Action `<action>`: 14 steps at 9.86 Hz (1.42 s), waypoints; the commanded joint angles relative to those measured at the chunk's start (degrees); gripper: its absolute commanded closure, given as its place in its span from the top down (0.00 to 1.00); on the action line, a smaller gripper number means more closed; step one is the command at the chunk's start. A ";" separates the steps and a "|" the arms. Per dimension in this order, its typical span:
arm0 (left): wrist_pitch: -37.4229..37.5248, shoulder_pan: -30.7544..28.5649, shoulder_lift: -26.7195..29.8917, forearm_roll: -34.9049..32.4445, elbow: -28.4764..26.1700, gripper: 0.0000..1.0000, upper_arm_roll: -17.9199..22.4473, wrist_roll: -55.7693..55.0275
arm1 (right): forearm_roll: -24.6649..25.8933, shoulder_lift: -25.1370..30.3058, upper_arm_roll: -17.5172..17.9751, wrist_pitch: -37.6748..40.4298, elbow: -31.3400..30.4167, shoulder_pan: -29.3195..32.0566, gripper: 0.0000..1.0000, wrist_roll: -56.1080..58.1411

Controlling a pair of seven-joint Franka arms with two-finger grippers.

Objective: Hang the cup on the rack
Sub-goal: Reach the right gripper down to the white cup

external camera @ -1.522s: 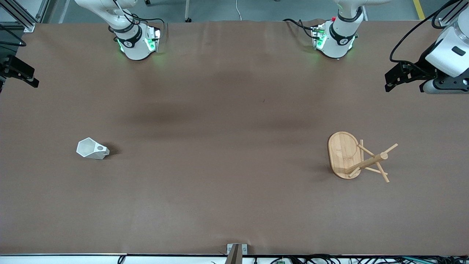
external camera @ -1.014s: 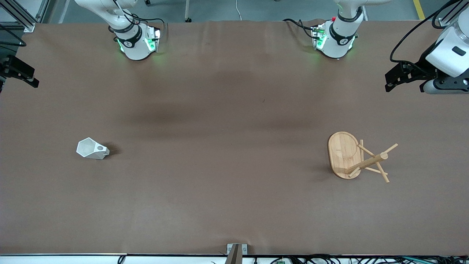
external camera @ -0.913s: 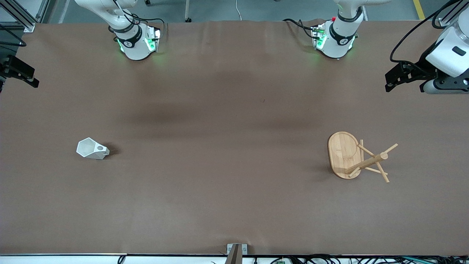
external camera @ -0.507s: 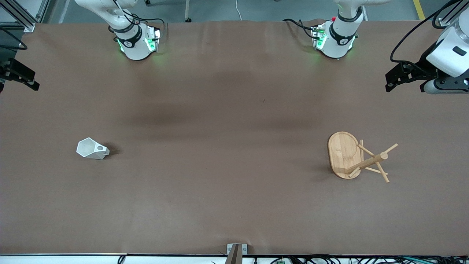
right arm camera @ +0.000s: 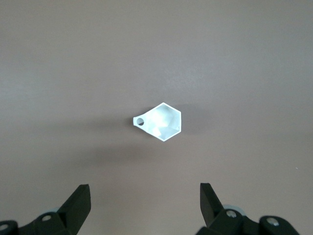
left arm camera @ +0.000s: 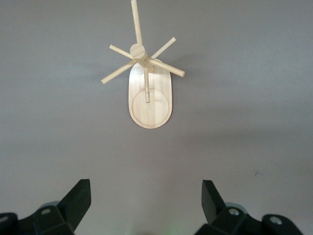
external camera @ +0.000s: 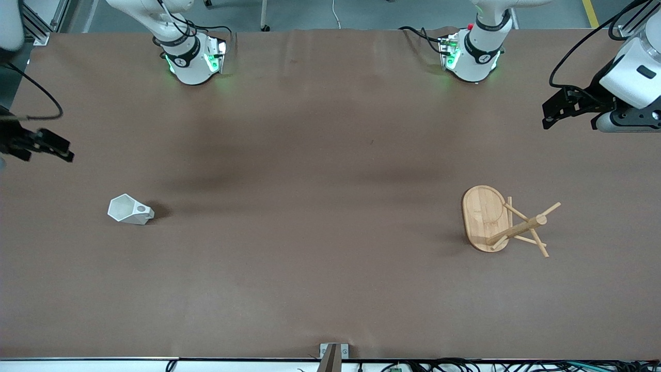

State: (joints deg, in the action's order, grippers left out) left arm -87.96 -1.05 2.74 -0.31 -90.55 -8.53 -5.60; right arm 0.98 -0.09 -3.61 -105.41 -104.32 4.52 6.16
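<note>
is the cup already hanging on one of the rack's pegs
No, the cup sits on the table toward the right arm's end, well apart from the rack, whose pegs are all bare.

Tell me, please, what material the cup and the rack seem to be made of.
The cup: probably matte white plastic, possibly printed; its flat facets are sharp-edged and show no glaze shine. Ceramic cannot be excluded.

The rack: light wood, likely bamboo, smooth and unpainted; fine grain stripes run along its oval base, and the post and pegs share its pale tan colour.
</note>
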 commanded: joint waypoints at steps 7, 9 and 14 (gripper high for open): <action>0.86 0.35 -1.16 0.92 -0.24 1.00 0.00 0.94 | -0.10 -12.12 0.53 -23.66 -13.35 6.81 0.98 7.98; 0.77 0.35 -1.25 0.92 -0.24 1.00 0.00 0.94 | -0.28 -15.63 0.62 -28.43 -15.12 6.73 0.98 7.90; 0.77 0.35 -1.25 0.92 -0.24 1.00 -0.09 0.94 | -0.89 -20.92 0.79 -33.45 -13.29 6.38 0.93 7.81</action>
State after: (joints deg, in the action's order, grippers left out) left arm -87.91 -0.78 2.66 -0.25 -90.47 -8.65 -5.59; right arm 0.92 -20.37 -3.22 -138.53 -118.84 10.65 13.42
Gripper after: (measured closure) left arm 0.000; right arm 0.035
